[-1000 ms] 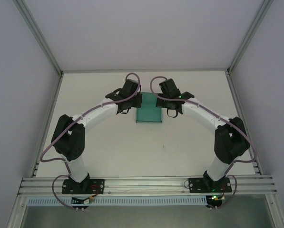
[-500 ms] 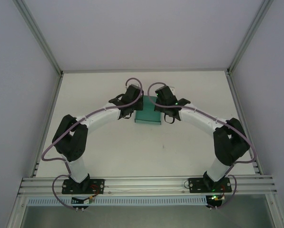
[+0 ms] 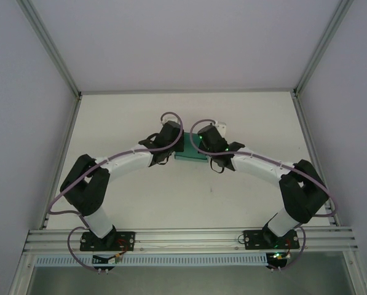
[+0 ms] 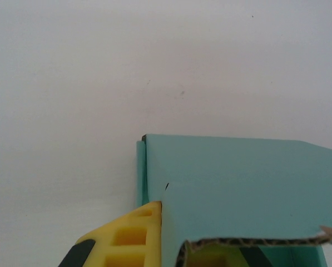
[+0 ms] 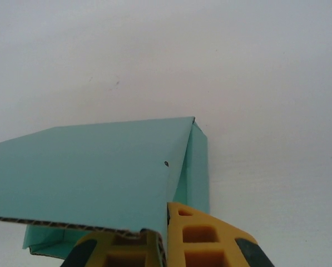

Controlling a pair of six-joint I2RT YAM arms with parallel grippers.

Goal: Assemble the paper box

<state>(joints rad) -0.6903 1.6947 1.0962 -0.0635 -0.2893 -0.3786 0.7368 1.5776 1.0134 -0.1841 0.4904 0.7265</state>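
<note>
Location: the paper box (image 3: 189,155) sits on the white desk (image 3: 171,196), toward its far middle, pinched between the two wrists that meet over it from either side.
Shape so far: teal card partly folded. One broad panel is raised and slopes, with a narrow side flap folded down along its outer edge on each side. The raw corrugated edge faces each wrist camera.
Left pincer (image 4: 168,247): closed on the card at the box's left end, with one yellow finger (image 4: 133,236) outside the panel and the other showing beneath it.
Right pincer (image 5: 154,245): closed on the card at the right end in mirror fashion, with one finger (image 5: 202,239) beside the side flap and the other under the panel.
Reason for the hold: gripping both ends at once likely keeps the thin panel from twisting, so it can hinge evenly along its crease.
Step in hand: probably folding this panel over to form a wall or lid. Assembly looks partway done.
Risk: uneven pull from one arm could skew or buckle the card.
Hidden: the box's interior and its far flaps cannot be made out.
</note>
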